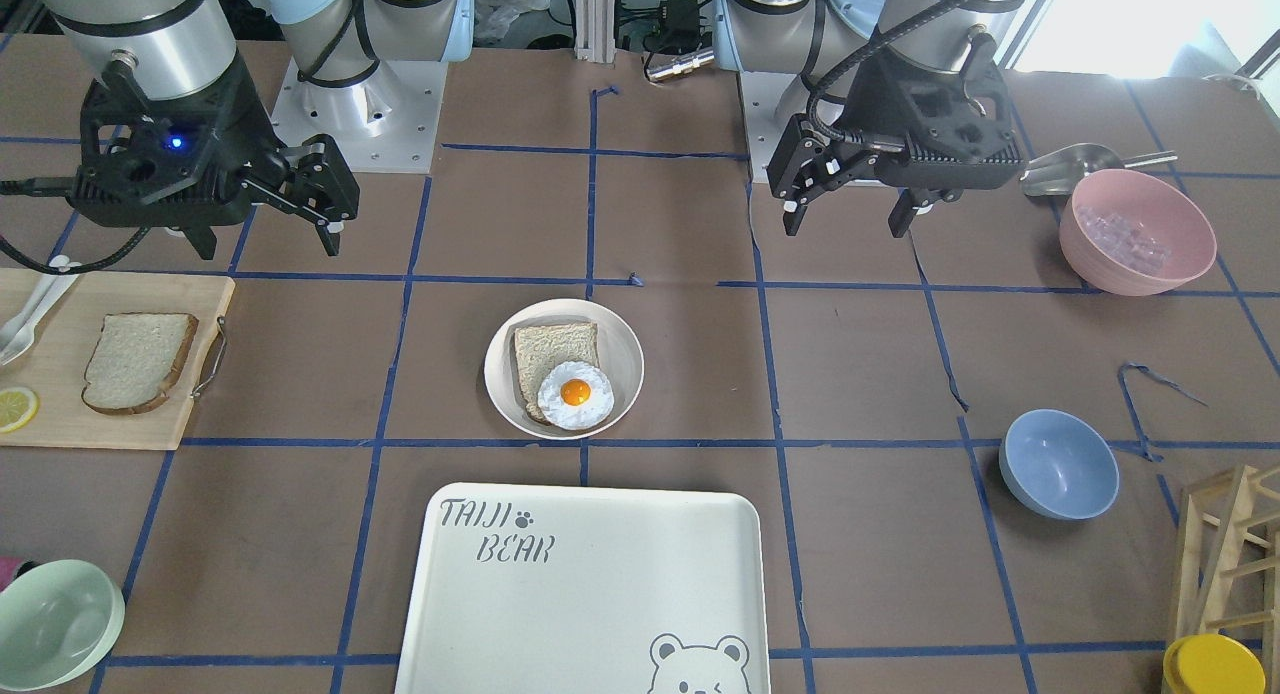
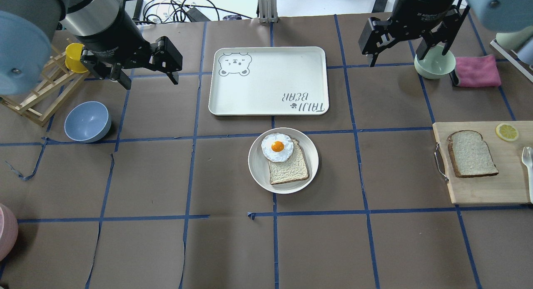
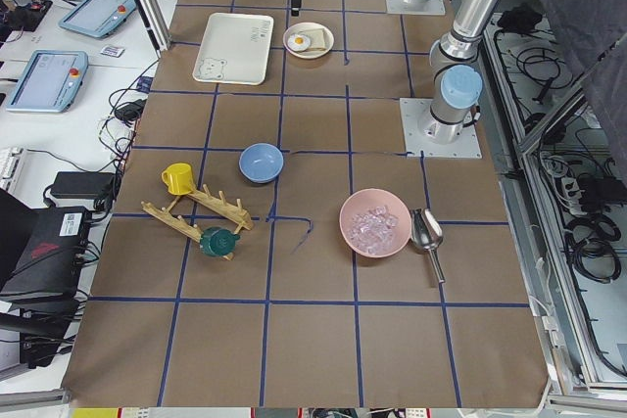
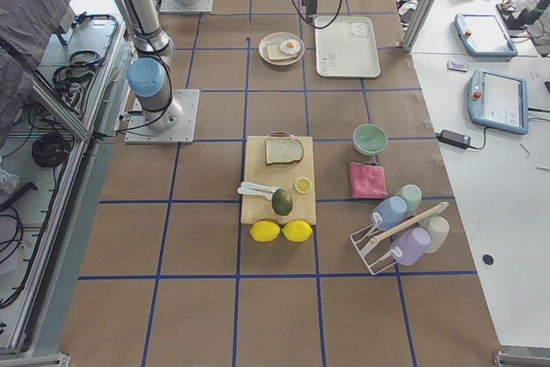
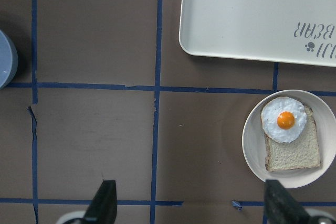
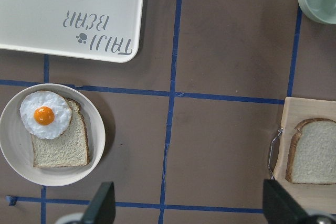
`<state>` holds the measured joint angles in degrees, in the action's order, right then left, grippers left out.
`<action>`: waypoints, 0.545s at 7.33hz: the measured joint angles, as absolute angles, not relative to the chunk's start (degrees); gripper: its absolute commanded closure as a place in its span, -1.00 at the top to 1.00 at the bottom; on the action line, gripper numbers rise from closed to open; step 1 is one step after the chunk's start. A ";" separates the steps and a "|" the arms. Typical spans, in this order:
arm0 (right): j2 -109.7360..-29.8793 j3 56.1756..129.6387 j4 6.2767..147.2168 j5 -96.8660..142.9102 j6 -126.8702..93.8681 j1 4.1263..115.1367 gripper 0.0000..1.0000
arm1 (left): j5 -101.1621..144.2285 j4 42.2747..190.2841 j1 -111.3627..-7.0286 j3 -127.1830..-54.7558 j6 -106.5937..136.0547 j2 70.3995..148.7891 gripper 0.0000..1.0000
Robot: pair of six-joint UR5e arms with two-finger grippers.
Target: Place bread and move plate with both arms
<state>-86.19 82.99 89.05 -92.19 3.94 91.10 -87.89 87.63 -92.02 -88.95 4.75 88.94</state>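
The bread [image 2: 472, 153], a pale slice with a dark-brown crust, lies on a wooden cutting board [image 2: 483, 189]; it also shows in the front view [image 1: 138, 362] and the right wrist view [image 6: 315, 151]. The round cream plate [image 2: 258, 164] sits mid-table and holds a thin-crusted slice with a fried egg; it also shows in the front view [image 1: 622, 366] and the left wrist view [image 5: 254, 145]. My left gripper [image 2: 150, 80] hovers open and empty, far-left of the plate. My right gripper [image 2: 394, 59] hovers open and empty, between the plate and the board.
A large white bear-printed tray [image 2: 268, 80] lies just beyond the plate. A lemon slice [image 2: 506, 132] and a spoon share the board. A pale green bowl [image 2: 434, 66] and pink cloth [image 2: 476, 70] sit by the right gripper. A blue bowl [image 2: 87, 121], wooden rack [image 2: 37, 97] and pink bowl [image 1: 1137, 231] stand on the left side.
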 measured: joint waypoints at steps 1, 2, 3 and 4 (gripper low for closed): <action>-86.30 83.09 89.11 -92.12 3.73 91.16 1.00 | -87.89 87.63 -92.02 -88.94 4.75 88.94 1.00; -86.36 83.17 89.17 -91.90 3.60 91.17 1.00 | -87.89 87.63 -92.02 -88.94 4.75 88.95 1.00; -86.41 83.18 89.20 -91.69 3.55 91.20 1.00 | -87.89 87.63 -92.02 -88.95 4.75 88.95 1.00; -86.43 83.18 89.20 -91.63 3.52 91.22 1.00 | -87.89 87.63 -92.02 -88.94 4.75 88.95 1.00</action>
<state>-86.43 83.18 89.20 -91.63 3.52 91.22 -87.89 87.63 -92.02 -88.94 4.75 88.95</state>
